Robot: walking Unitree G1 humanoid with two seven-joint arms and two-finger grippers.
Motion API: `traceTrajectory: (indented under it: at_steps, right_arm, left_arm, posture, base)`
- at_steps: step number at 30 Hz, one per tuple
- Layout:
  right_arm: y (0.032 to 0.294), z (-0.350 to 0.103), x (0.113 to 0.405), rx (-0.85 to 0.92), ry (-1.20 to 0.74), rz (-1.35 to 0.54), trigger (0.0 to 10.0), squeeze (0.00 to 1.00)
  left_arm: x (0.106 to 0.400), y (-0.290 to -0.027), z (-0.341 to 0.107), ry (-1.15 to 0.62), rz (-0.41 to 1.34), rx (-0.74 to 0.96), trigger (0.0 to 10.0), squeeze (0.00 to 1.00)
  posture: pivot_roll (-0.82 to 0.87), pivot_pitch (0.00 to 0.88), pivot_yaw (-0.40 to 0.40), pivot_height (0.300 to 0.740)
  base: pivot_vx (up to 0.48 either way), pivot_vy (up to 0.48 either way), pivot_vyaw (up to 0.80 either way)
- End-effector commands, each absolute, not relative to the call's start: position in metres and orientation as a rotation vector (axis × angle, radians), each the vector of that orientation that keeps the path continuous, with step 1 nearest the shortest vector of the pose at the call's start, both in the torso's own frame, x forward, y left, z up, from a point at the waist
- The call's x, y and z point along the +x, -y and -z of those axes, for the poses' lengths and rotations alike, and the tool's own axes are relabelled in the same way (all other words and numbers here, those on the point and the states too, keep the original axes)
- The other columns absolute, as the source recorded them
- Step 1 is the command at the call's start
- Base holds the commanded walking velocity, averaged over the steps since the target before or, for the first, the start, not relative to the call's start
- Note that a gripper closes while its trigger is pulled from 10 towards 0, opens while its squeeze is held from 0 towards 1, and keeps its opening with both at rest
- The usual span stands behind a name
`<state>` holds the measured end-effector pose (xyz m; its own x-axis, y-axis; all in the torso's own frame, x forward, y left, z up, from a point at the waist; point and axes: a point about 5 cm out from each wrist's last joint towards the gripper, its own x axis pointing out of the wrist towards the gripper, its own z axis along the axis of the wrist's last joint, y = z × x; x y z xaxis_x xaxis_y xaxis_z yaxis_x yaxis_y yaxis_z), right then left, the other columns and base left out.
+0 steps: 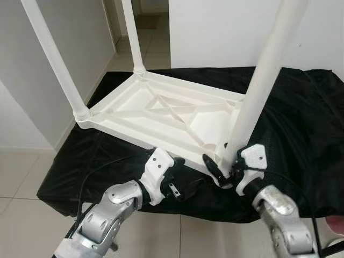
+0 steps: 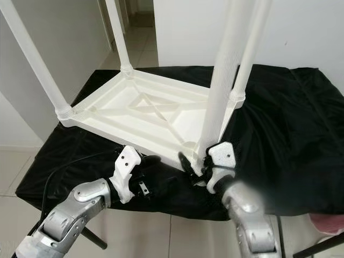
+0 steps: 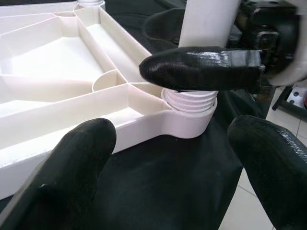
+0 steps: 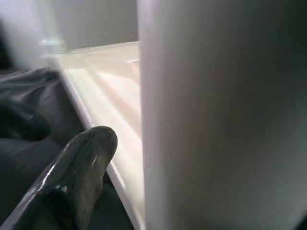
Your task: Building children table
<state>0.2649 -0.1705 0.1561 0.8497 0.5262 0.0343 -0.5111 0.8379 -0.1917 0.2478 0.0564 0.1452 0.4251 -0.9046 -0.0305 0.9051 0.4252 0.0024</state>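
Observation:
A white plastic children's table (image 1: pixel 161 110) lies upside down on a black cloth (image 1: pixel 301 134). Legs stand up at its near-left corner (image 1: pixel 59 64), far-left corner (image 1: pixel 133 37) and far-right corner (image 2: pixel 251 48). My right gripper (image 1: pixel 226 167) is open around the base of the near-right leg (image 1: pixel 263 80). In the left wrist view that leg's threaded end (image 3: pixel 189 100) sits in the corner socket (image 3: pixel 187 127), with a right finger (image 3: pixel 201 69) across it. My left gripper (image 1: pixel 185 174) hovers open over the cloth just left of that corner, holding nothing.
The black cloth's front edge (image 1: pixel 161 207) drops to a pale tiled floor (image 1: pixel 21 177). White walls stand left and behind, with a doorway (image 1: pixel 148 21) at the back. A pink object (image 1: pixel 336 223) shows at the lower right.

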Motion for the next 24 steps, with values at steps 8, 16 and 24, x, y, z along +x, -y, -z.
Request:
traceTrajectory:
  at_steps: [8,16,24]
  right_arm:
    - [0.184,-0.148,0.271,-0.204,0.043,-0.667,0.0,0.00]
    - [0.186,-0.143,0.272,-0.224,0.027,-0.689,0.0,0.00]
    - [0.182,-0.147,0.270,-0.162,0.047,-0.626,10.0,0.00]
  left_arm:
    - [0.248,-0.059,-0.143,-0.040,1.157,0.034,10.0,0.00]
    - [0.250,-0.060,-0.144,-0.037,1.149,0.035,10.0,0.00]
    - [0.250,-0.058,-0.141,-0.044,1.155,0.049,10.0,0.00]
  posture:
    - [-0.13,0.012,0.112,0.740]
    - [-0.13,0.008,0.111,0.740]
    - [-0.14,0.006,0.115,0.740]
  base:
    - [0.000,0.000,0.00]
    - [0.000,0.000,0.00]
    - [0.000,0.000,0.00]
